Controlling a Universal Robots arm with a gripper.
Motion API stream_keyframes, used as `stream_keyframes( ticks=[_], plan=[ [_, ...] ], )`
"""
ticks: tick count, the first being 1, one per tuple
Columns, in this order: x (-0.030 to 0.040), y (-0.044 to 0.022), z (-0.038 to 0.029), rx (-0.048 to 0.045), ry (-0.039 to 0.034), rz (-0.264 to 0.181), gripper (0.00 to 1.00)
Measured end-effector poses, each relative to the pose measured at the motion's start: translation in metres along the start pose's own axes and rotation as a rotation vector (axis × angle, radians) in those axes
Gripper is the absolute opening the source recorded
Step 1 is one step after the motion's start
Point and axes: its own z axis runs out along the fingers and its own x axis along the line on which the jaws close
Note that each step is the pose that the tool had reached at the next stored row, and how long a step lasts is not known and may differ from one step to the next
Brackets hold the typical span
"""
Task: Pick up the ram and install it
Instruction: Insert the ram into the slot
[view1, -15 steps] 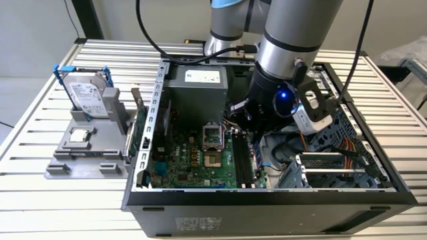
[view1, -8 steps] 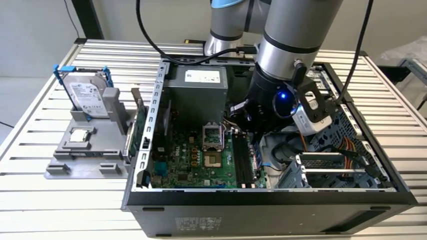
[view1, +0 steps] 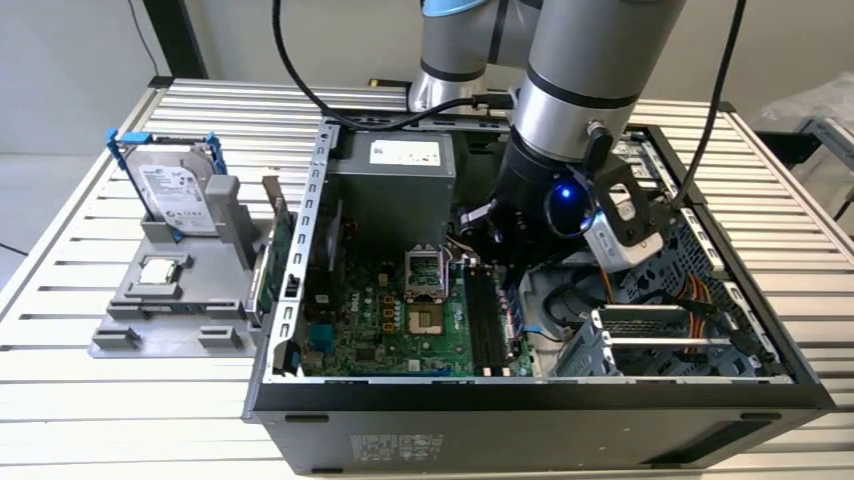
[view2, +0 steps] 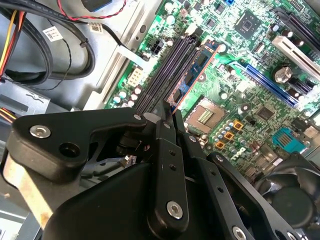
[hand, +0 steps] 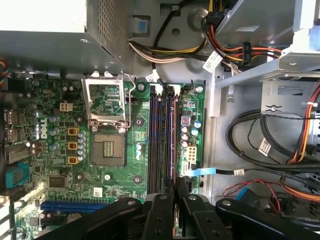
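The hand is black matt plastic with shiny screws; the surface is ribbed silvery metal.

Green motherboard; blue-framed silver hard drive.

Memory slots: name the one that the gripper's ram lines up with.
The outermost slot, farthest from the processor socket; the ram in the gripper stands edge-on over it.

The ram (thin greenish-blue stick, dark chips along it) stands on edge in the gripper, above the motherboard's memory slots.
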Motion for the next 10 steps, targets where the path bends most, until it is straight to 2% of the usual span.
stream_keyframes(
  ticks=[10],
  plan=[
    [0.0,0.0001,0.0033,0.0,0.0,0.0,0.0]
  ],
)
